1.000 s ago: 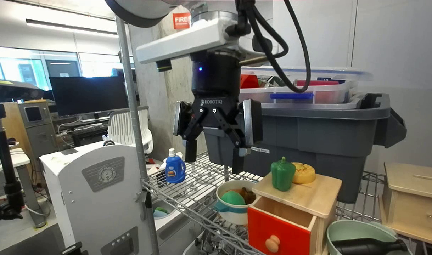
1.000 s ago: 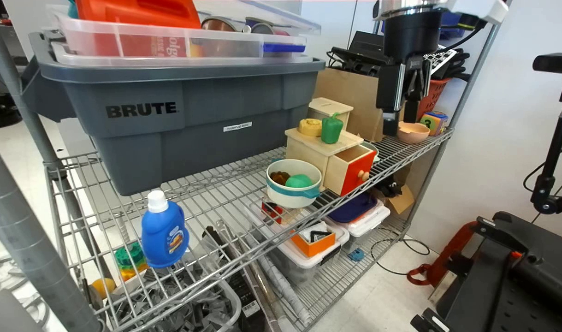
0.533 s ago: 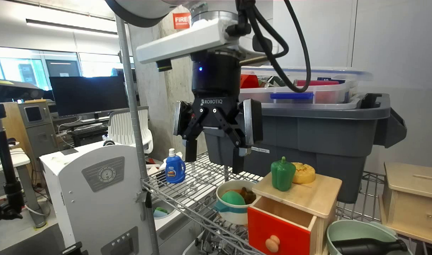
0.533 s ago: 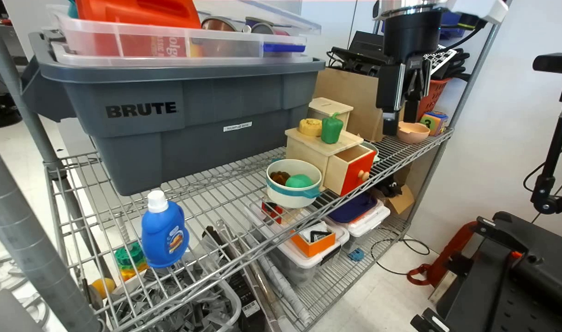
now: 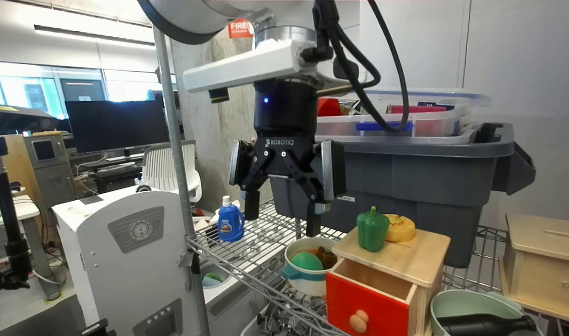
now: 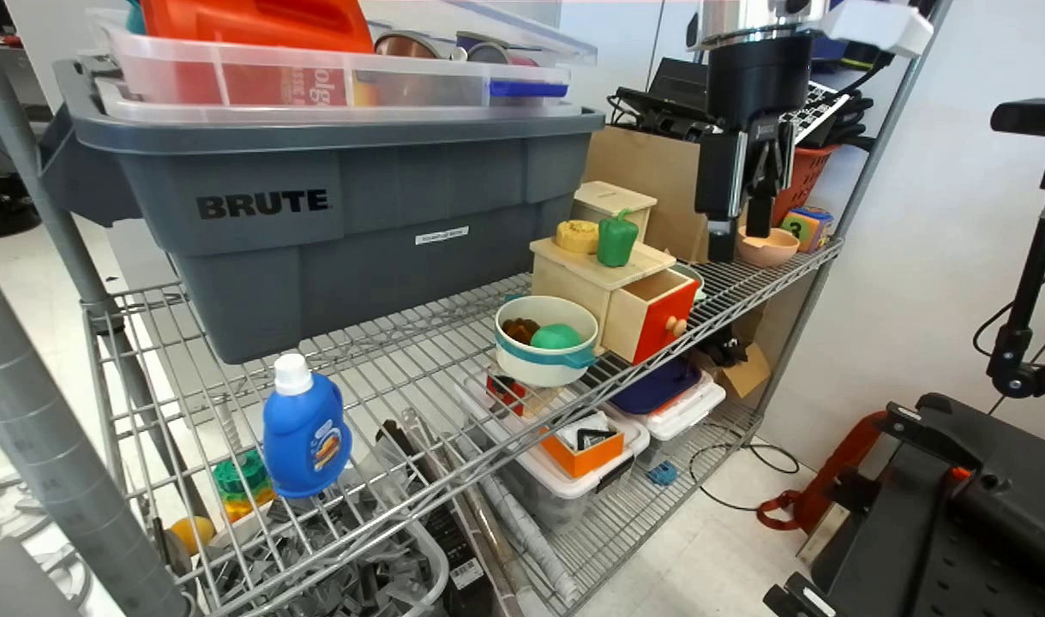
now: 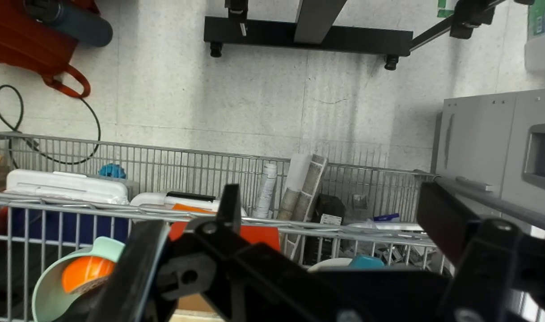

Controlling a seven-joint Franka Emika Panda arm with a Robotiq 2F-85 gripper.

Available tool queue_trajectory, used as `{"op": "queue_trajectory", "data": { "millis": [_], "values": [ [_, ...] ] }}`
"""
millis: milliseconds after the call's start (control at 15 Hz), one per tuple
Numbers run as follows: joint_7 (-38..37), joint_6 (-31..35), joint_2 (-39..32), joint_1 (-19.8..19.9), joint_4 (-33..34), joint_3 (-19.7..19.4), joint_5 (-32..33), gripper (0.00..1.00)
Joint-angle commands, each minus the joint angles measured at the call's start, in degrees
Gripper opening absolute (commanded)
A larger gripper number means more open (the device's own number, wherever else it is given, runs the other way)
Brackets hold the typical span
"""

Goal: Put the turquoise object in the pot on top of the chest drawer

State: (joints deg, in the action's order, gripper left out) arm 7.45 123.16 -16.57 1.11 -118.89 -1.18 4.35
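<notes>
The turquoise object (image 5: 306,260), a smooth rounded lump, lies inside the pot (image 6: 522,367) beside a brown item. Pale with a teal band and handle, the pot stands on the wire shelf against the side of the chest drawer (image 5: 405,261). The chest's red drawer front (image 5: 366,305) is pulled partly out. My gripper (image 5: 283,226) hangs high above the pot, pointing down, its jaws wide apart with nothing between them. In the wrist view, between and below the fingers (image 7: 230,203), only the pot's teal handle (image 7: 366,261) and some rim show; the turquoise object is hidden there.
A green pepper (image 5: 372,231) and a yellow piece (image 5: 400,227) sit on the chest's top. The big grey tote (image 6: 359,231) stands behind the pot. A grey-green tub (image 5: 475,298) is on the chest's far side from the pot. A blue bottle (image 6: 306,433) stands along the shelf.
My gripper has come down slightly in the last half second, jaws still apart. The pot, its contents and the chest have stayed put.
</notes>
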Motion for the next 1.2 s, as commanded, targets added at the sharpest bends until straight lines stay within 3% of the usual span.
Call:
{"op": "queue_trajectory", "data": {
  "millis": [0,467,1133],
  "values": [
    [2.7,-1.3,-6.1,0.3,6.0,0.9,0.0,1.0],
    [2.6,-2.1,-17.9,-1.1,16.3,1.7,2.0,1.0],
    [2.4,0.4,-19.5,-3.4,19.0,2.1,4.2,1.0]
  ]
}}
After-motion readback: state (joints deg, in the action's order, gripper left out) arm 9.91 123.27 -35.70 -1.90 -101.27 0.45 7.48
